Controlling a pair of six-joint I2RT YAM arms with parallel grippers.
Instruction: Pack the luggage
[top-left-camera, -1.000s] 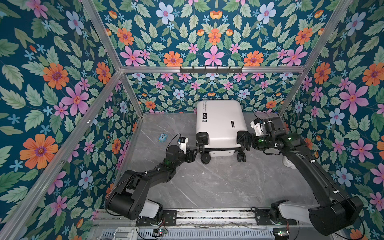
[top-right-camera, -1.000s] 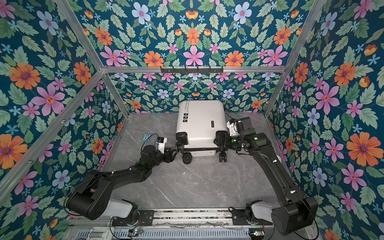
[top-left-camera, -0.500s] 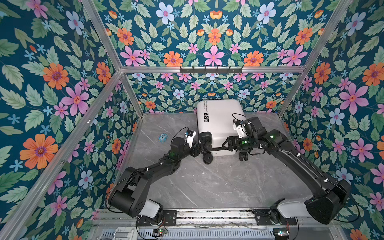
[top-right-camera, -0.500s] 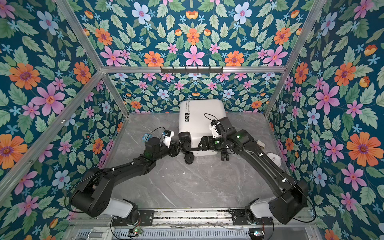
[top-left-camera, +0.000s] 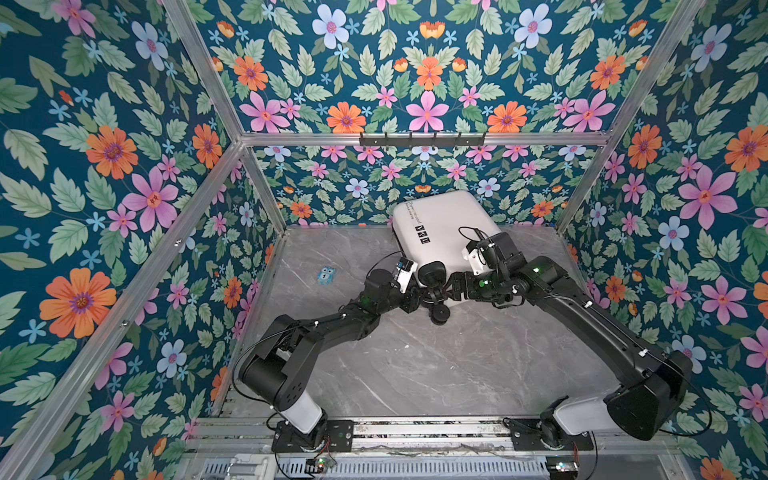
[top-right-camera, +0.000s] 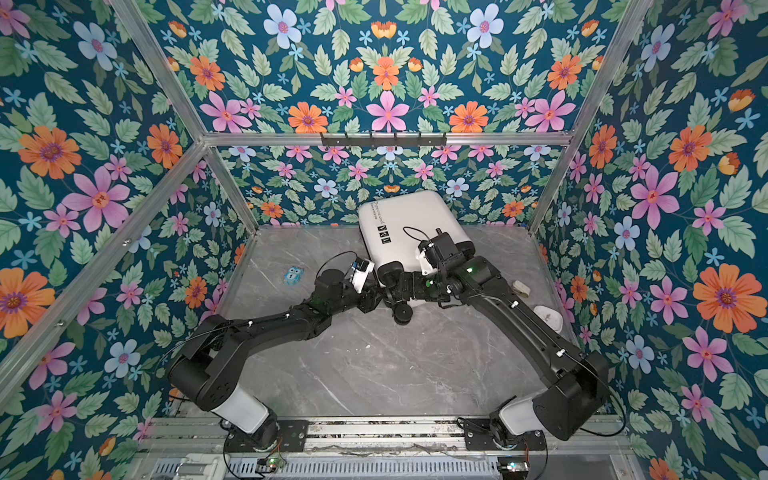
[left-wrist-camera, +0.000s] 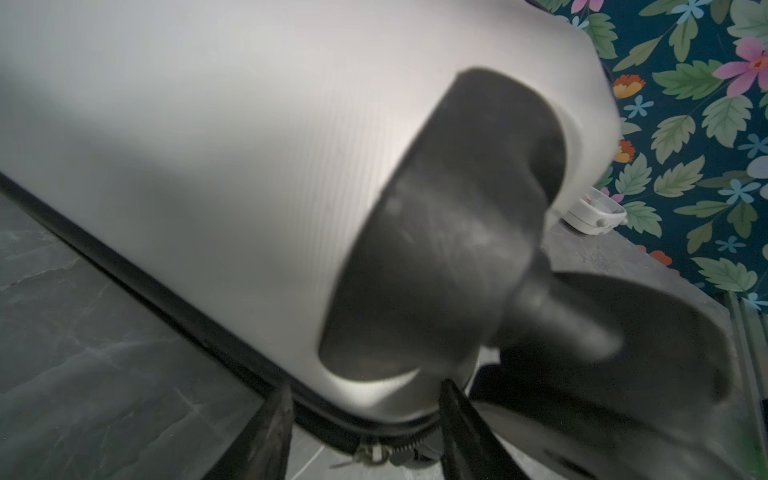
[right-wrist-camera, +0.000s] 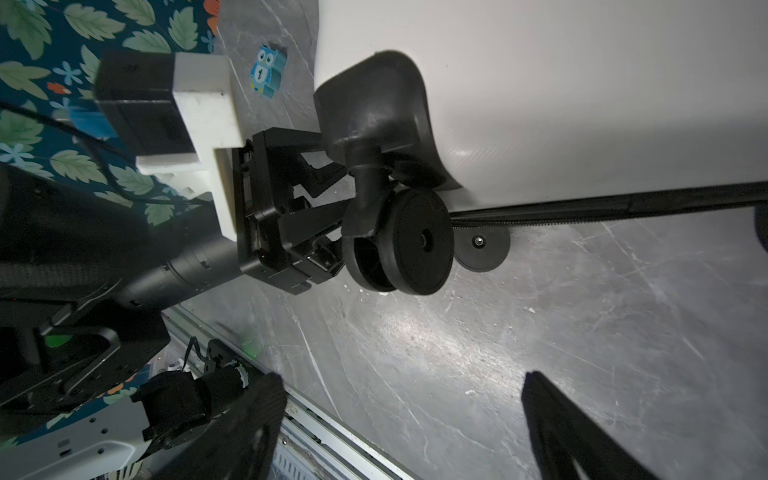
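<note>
White suitcase (top-left-camera: 440, 232) lies shut and skewed on the grey surface (top-left-camera: 415, 365), just above centre in both top views. Left jaws sit half open astride its zipper corner, gripping nothing yet. Right jaws gape wide and empty near the wheel (right-wrist-camera: 399, 241). I reckon the left could pinch shell instead of the zipper pulls (left-wrist-camera: 386, 455) and shove the case along. A second ago it sat square to the back wall, with the arms further apart.

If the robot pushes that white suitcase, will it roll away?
The suitcase lies flat on the table, so it would probably slide or swivel, not roll on its wheels. Its hard smooth shell looks stiff, maybe slippery to grip.
</note>
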